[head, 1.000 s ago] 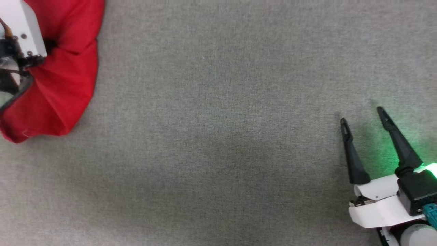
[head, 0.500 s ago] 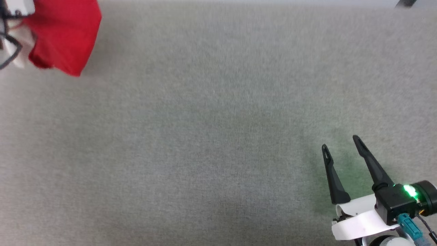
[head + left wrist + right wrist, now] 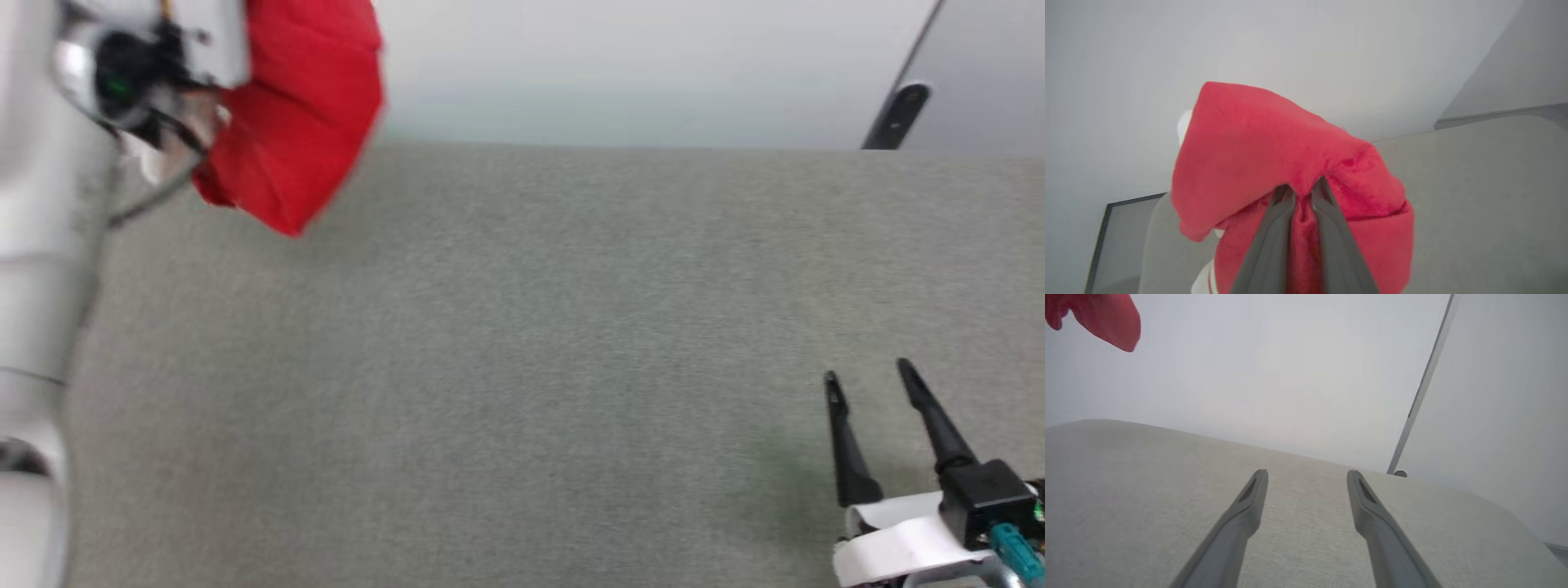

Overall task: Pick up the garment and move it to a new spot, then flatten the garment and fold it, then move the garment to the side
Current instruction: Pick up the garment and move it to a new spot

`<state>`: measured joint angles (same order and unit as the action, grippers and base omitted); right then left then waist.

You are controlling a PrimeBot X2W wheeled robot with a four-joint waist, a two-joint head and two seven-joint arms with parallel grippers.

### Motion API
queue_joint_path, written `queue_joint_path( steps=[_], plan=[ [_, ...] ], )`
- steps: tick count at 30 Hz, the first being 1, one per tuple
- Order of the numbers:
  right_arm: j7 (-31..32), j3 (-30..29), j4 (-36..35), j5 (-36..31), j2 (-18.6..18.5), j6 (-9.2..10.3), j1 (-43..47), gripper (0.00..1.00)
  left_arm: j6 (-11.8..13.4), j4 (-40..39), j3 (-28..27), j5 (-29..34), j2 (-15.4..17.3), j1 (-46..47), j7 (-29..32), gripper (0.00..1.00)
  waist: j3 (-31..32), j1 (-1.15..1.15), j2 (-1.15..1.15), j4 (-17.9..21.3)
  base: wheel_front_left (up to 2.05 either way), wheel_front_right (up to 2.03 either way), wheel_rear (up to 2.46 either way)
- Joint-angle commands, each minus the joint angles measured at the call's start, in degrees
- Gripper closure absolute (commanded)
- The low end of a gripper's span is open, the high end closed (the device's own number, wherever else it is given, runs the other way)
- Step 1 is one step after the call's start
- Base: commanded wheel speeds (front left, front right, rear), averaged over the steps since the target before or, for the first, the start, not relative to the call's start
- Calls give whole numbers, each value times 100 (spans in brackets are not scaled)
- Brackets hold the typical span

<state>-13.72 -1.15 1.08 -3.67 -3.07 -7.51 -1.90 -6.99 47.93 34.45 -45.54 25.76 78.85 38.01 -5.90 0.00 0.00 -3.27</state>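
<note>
Left wrist view: left gripper (image 3: 1301,191) clamped on bunched fold of soft red jersey garment (image 3: 1257,151), hanging above far-left of flat grey fabric-covered table (image 3: 522,367). Right gripper (image 3: 867,371) fingers apart, empty, well apart from cloth. Risk: narrow pinch slips mid-swing; cloth drops crumpled or off table edge.

The garment (image 3: 302,122) is held bunched in the air above the grey surface at about ten o'clock. Red folds are draped downward, and a little white sleeve is shown at its edge.
</note>
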Motion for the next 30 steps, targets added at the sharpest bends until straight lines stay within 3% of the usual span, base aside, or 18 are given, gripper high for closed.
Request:
queue_joint_path(
  steps=[1, 15, 22, 30],
  plan=[
    [-35, -69, 24, -34, 9, 4, 53, 0, -16, -63, -5, -91, -105, -125, 9, 100, 146, 0, 0, 373, 0, 0, 0],
    [-125, -1044, 152, -124, 8, 5, 178, 0, 49, -1086, 426, -500, -670, -1211, 433, 100, -64, 0, 0, 1813, 0, 0, 0],
    [-136, -862, 261, 27, 25, 5, 25, 0, 198, -1059, 675, -509, -652, -1942, 579, 100, -352, 0, 0, 2266, 0, 0, 0],
    [-153, -546, 479, 268, 27, 5, -231, 0, 400, -278, 806, -630, -870, -2719, 484, 100, -597, 0, 0, 2510, 0, 0, 0]
  ],
)
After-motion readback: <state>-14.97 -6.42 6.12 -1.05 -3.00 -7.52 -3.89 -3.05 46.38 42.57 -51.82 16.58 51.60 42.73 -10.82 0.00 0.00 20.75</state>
